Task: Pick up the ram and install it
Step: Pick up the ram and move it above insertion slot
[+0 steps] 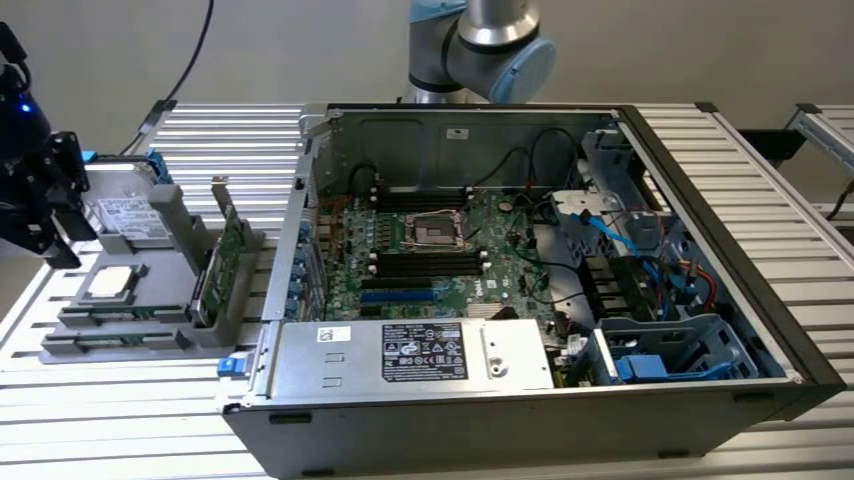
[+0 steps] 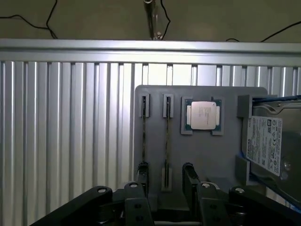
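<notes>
Ram: the thin green stick standing on edge in the tray's slot next to the processor.
Long axis: it runs straight along the tray, from the end nearest the gripper to the tray's far edge, parallel to its neighbour.
Second stick: this one sits in the tray's next slot, just beside the ram, on the side away from the processor.
Gripper: the fingers are apart and hold nothing, hanging over the tray's near end. You see the ram's near end between them, and one finger lines up over the second stick.
Key relation: the gap spans the ram's thin side. Judge the ram as stretching lengthwise away from the fingers, with only its near end between them.
Drive: on the tray, beyond the processor from the ram.
Computer case: open, and close beside the tray, toward the exterior view's right.
</notes>
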Tool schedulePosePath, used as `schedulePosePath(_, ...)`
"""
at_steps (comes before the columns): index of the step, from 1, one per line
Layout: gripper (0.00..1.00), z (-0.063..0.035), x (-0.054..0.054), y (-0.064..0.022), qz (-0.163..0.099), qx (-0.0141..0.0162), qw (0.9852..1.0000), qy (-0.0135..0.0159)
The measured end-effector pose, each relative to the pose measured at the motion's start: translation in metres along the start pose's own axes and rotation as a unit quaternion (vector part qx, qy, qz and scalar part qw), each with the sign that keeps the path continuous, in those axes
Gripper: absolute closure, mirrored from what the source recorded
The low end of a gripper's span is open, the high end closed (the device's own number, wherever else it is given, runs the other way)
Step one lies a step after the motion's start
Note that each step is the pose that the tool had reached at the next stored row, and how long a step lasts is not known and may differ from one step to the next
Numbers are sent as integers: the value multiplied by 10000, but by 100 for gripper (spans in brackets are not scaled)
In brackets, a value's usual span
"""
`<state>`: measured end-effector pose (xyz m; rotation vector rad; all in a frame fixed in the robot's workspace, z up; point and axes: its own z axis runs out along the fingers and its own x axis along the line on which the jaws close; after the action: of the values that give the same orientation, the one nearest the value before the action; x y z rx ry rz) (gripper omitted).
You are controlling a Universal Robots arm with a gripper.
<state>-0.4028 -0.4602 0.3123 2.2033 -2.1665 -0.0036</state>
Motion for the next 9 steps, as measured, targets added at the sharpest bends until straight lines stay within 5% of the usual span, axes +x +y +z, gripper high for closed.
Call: schedulePosePath(9, 58, 163, -6, 4, -134, 5, 9999, 5)
